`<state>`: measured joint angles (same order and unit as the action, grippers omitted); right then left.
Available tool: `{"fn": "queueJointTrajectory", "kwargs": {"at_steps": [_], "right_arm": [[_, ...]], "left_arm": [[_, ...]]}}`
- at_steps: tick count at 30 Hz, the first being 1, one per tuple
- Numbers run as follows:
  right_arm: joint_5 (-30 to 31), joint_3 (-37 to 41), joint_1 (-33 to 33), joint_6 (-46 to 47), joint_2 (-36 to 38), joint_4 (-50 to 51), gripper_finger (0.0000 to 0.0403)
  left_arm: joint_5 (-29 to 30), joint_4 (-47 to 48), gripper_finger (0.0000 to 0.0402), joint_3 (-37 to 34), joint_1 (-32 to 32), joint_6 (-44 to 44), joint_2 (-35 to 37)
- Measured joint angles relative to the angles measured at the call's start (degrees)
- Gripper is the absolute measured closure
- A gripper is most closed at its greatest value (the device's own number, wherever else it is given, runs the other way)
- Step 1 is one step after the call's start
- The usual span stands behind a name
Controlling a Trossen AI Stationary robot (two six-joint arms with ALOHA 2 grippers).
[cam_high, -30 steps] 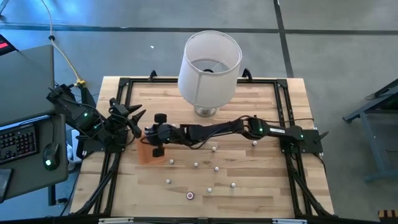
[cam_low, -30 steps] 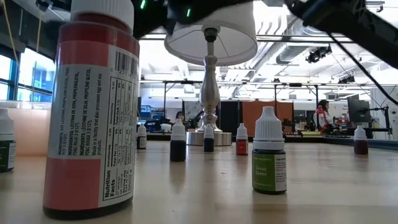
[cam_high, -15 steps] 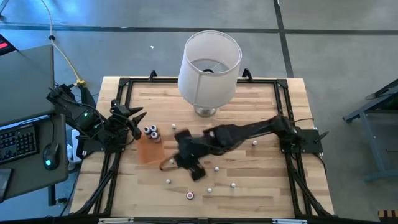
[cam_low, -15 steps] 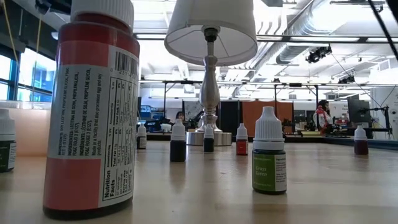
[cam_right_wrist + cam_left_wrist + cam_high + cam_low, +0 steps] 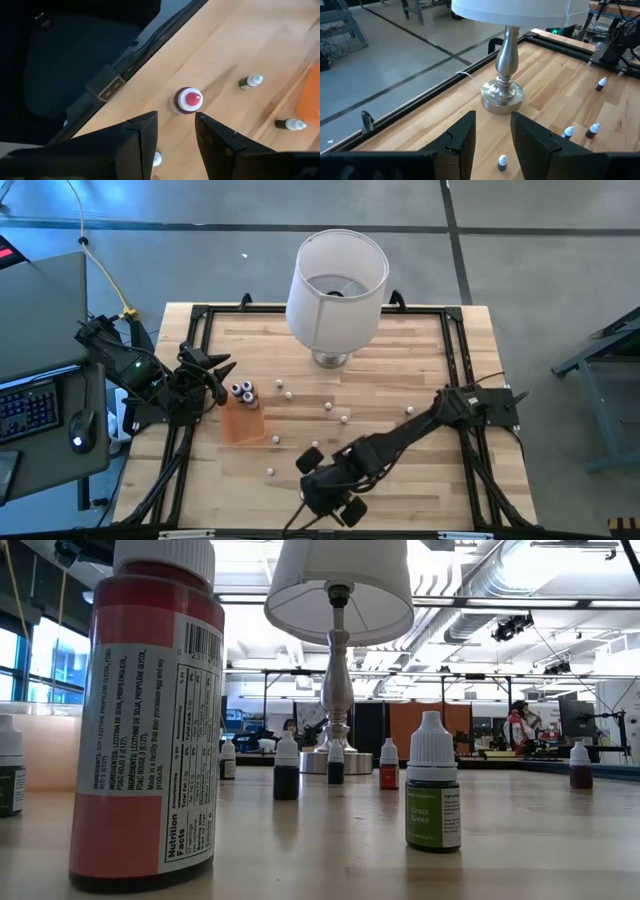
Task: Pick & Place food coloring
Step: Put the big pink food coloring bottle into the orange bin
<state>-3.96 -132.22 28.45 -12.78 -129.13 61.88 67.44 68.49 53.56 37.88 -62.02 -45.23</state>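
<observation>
Several tiny food coloring bottles [image 5: 327, 407] stand scattered on the wooden table. Three more [image 5: 242, 393] stand at the far end of the flat orange tray [image 5: 240, 425]. My right gripper [image 5: 322, 492] hovers near the table's near edge, open. In the right wrist view [image 5: 172, 145] a red-topped bottle [image 5: 188, 100] stands upright just ahead of the fingertips, and the arm hides it in the high view. My left gripper [image 5: 212, 370] waits open at the left edge beside the tray, and its wrist view [image 5: 492, 145] looks toward the lamp. The low view shows a big red bottle [image 5: 145, 710] and a green one [image 5: 433, 785] up close.
The big white lampshade [image 5: 337, 280] on its metal base [image 5: 502, 95] stands at the far middle of the table. A black frame rail [image 5: 115, 85] runs along the near edge close to the right gripper. Bare wood lies to the right of the bottles.
My right gripper has swung from above the orange tray across the table toward the near edge and somewhat right, ending near the front rail. With it gone, three bottles show standing on the tray's far end. The left arm has kept still.
</observation>
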Motion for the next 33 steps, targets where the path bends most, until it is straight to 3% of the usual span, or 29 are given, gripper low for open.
{"fn": "queueJointTrajectory", "kwargs": {"at_steps": [5,8,11,14,17,21,23,25,30,33], "right_arm": [[3.26,0.00,-1.08,7.82,0.55,5.43,0.0279],[10.91,0.04,-1.47,12.53,2.79,13.36,0.0279],[18.12,-0.17,-1.49,14.05,3.90,14.17,0.0279],[15.71,0.46,-1.11,12.51,3.47,13.80,0.0279],[13.85,5.76,-0.61,11.67,5.10,12.42,0.0279],[17.60,18.84,-0.61,19.04,12.79,9.51,0.0279],[20.09,28.40,-0.55,19.92,18.34,0.14,0.0279],[20.18,39.11,-0.33,16.85,23.81,-16.09,0.0279],[7.44,64.28,-0.63,8.64,31.73,-67.40,0.0279],[5.16,74.88,-1.21,8.12,30.90,-89.34,0.0279]], "left_arm": [[-0.97,-0.01,0.0280,0.00,-0.01,0.01,-0.02],[-1.98,0.04,0.0280,0.00,0.00,0.00,-0.01],[-2.19,0.07,0.0280,0.00,-0.01,-0.01,-0.02],[-2.19,0.09,0.0280,0.00,-0.01,0.00,-0.02],[-2.19,0.09,0.0280,0.00,-0.01,0.03,-0.02],[-2.47,0.14,0.0280,0.00,0.00,0.04,-0.02],[-2.43,0.13,0.0280,0.00,0.00,0.07,0.00],[-1.85,0.14,0.0280,0.00,0.01,0.07,-0.02],[0.33,0.11,0.0280,0.00,-0.01,0.09,0.00],[0.33,0.11,0.0280,0.00,-0.01,0.07,0.00]]}}
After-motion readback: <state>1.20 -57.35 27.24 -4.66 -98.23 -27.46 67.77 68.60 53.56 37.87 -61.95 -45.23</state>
